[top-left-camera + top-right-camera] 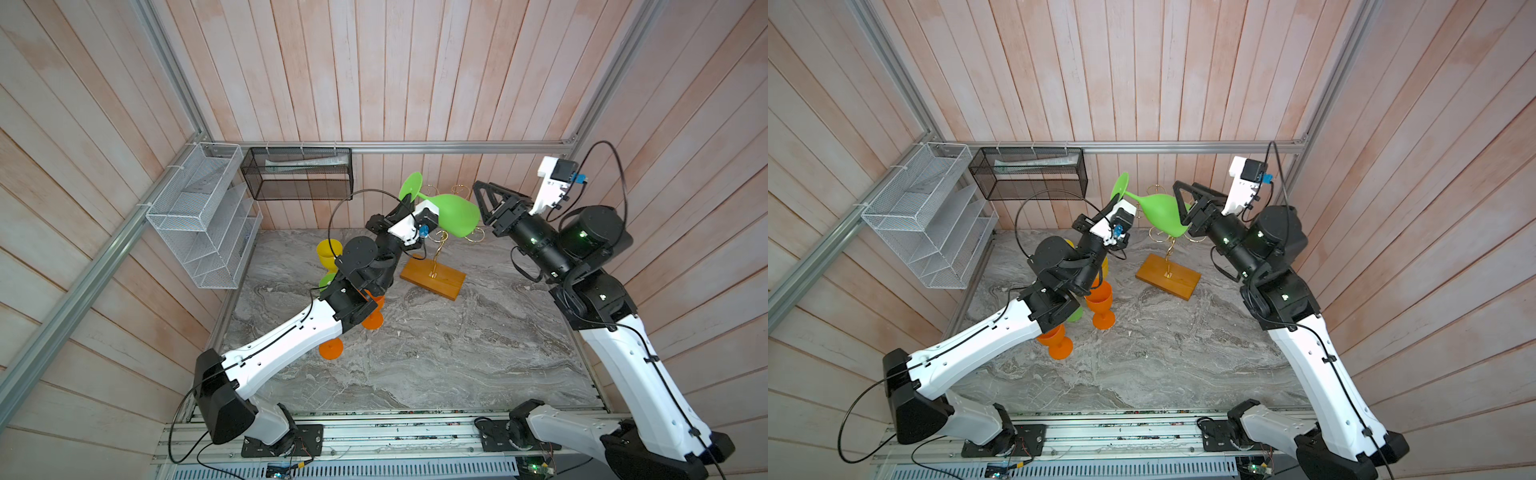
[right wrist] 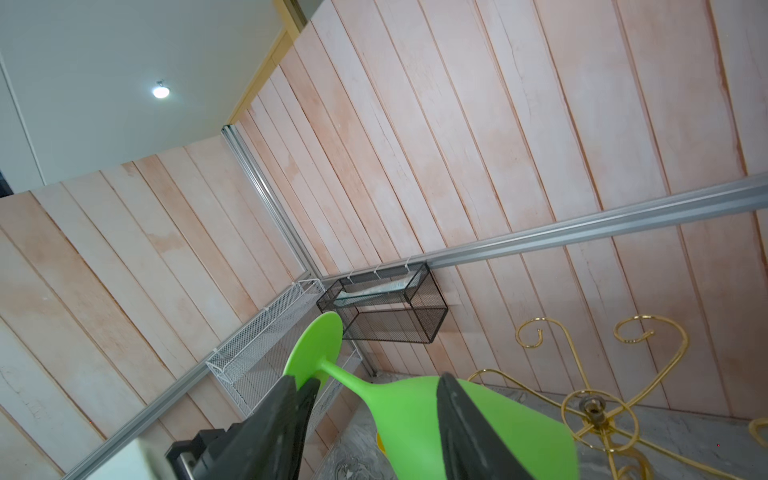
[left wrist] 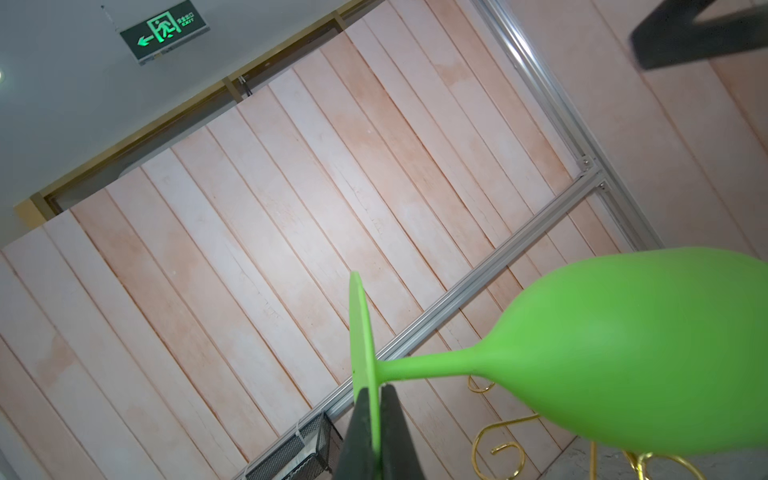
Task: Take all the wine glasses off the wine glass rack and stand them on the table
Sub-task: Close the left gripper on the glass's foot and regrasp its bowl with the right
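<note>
The green wine glass (image 1: 453, 216) lies on its side in the air, its bowl over the gold arms of the wine glass rack (image 1: 432, 276), which stands on a wooden base. My left gripper (image 3: 376, 388) is shut on the rim of the glass's flat foot (image 3: 359, 332), also seen in both top views (image 1: 409, 204) (image 1: 1115, 201). My right gripper (image 2: 376, 382) is open at the bowl's mouth end (image 1: 478, 195), its fingers (image 2: 457, 415) short of the bowl (image 2: 411, 424).
Yellow (image 1: 328, 253), orange (image 1: 372, 320) and small green (image 1: 327, 282) glasses stand on the marble table under my left arm. A white mesh basket (image 1: 203, 216) hangs on the left wall and a black mesh basket (image 1: 297, 174) on the back wall. Wooden walls close in three sides.
</note>
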Robot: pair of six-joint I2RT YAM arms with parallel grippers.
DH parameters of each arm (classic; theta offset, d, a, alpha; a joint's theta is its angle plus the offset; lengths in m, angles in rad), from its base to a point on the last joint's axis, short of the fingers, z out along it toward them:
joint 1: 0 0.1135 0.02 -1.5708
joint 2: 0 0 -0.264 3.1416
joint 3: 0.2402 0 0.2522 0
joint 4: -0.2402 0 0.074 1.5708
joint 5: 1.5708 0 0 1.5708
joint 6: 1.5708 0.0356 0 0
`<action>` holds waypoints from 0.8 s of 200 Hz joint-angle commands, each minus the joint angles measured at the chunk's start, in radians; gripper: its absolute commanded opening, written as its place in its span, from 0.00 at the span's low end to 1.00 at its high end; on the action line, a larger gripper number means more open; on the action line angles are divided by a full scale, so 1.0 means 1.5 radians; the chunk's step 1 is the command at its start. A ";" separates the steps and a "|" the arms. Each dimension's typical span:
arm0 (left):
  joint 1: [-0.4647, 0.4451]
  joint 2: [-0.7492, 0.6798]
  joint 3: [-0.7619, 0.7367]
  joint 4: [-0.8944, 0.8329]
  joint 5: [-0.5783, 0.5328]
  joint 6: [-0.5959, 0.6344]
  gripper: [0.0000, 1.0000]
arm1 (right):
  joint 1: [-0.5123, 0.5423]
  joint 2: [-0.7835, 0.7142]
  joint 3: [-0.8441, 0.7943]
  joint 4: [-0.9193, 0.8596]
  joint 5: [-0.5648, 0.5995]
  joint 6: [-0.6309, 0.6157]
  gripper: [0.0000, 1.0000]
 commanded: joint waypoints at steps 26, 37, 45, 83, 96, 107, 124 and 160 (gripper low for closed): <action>0.115 -0.081 0.075 -0.318 0.094 -0.431 0.00 | -0.003 -0.020 -0.022 -0.003 -0.084 -0.108 0.56; 0.153 -0.094 0.080 -0.365 0.146 -0.505 0.00 | -0.003 -0.022 -0.031 -0.004 -0.110 -0.113 0.56; 0.179 -0.103 0.079 -0.390 0.188 -0.546 0.00 | -0.003 -0.022 -0.036 -0.007 -0.128 -0.117 0.56; 0.279 -0.129 0.065 -0.448 0.352 -0.700 0.00 | -0.001 -0.020 -0.074 0.037 -0.234 -0.118 0.53; 0.296 -0.135 0.050 -0.444 0.395 -0.726 0.00 | 0.002 -0.014 -0.079 0.049 -0.254 -0.122 0.52; 0.303 -0.137 0.044 -0.445 0.411 -0.741 0.00 | 0.010 -0.006 -0.079 0.057 -0.274 -0.128 0.52; 0.304 -0.138 0.034 -0.445 0.421 -0.746 0.00 | 0.031 0.012 -0.073 0.062 -0.290 -0.139 0.51; 0.306 -0.142 0.012 -0.429 0.435 -0.756 0.00 | 0.068 0.065 -0.045 0.051 -0.273 -0.159 0.51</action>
